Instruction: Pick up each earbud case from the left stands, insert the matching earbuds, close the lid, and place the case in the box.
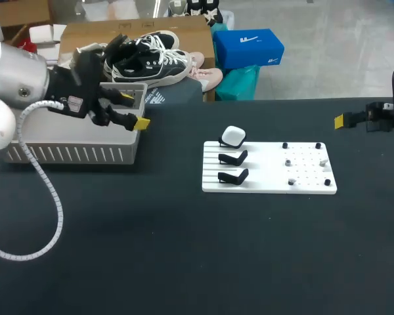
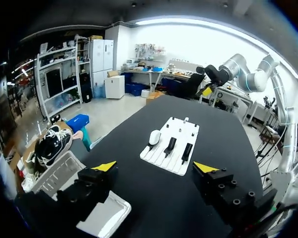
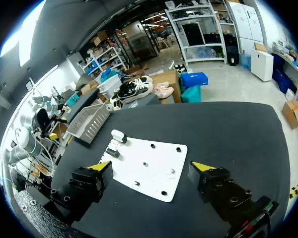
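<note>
Nearest the robot the dark surface was bare. Past that, right of its middle, lay a white board that kept the parts in fixed, reachable spots. Of the three black stands along the board's left side, the near stand and the middle stand were bare. The far one propped up the last white earbud case, tilted so that jaws could close on it. Small pale pieces on the board's right half were probably the earbuds, though too small to be sure.

Farther off, toward the far left corner, stood the white slatted box. The left arm held the left jaws wide apart and empty over the box's right end, a fit place for letting a case drop in. At the far right edge the right arm held the right jaws apart and empty too, well clear of the board.
</note>
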Motion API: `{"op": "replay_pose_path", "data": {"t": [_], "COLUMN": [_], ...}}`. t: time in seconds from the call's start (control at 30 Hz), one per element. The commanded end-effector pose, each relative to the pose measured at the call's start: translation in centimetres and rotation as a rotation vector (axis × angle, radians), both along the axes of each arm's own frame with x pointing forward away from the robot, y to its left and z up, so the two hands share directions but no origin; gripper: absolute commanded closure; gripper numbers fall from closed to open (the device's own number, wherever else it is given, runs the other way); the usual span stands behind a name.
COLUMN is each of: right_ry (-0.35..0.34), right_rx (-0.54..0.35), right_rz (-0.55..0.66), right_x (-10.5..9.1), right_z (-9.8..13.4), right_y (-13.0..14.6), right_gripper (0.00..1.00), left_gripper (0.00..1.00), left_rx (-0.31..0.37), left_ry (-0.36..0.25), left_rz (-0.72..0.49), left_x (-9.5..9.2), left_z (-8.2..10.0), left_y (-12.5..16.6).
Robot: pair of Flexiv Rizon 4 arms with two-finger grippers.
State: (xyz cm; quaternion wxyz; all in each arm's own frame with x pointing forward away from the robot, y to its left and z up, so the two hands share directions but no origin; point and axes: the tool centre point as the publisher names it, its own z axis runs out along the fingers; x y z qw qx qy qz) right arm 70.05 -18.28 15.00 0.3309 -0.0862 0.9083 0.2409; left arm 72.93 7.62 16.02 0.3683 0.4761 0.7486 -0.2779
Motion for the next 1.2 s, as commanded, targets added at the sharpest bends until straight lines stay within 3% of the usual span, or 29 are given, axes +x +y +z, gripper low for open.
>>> {"op": "replay_pose_path", "data": {"t": [0.03, 0.33, 0.67, 1.2], "right_ry": [-0.001, -0.001, -0.001, -0.001], "right_rx": [0.002, 0.002, 0.002, 0.002], "right_rz": [0.004, 0.004, 0.004, 0.004], "right_x": [0.0, 0.0, 0.0, 0.0], "right_z": [0.0, 0.0, 0.0, 0.0], "right_y": [-0.1, -0.1, -0.1, -0.1], "right_gripper": [0.0, 0.0, 0.0, 0.0], "left_gripper": [0.0, 0.0, 0.0, 0.0], "left_rx": [-0.016, -0.008, -0.017, -0.048], "left_ry": [-0.007, -0.015, 0.035, 0.046], "left_rz": [-0.321, -0.433, -0.481, -0.513], "left_x": [1.9, 4.0, 6.1, 7.3], "left_z": [-1.4, -4.0, -6.7, -9.9], "left_y": [-1.8, -4.5, -7.1, -11.4]}}
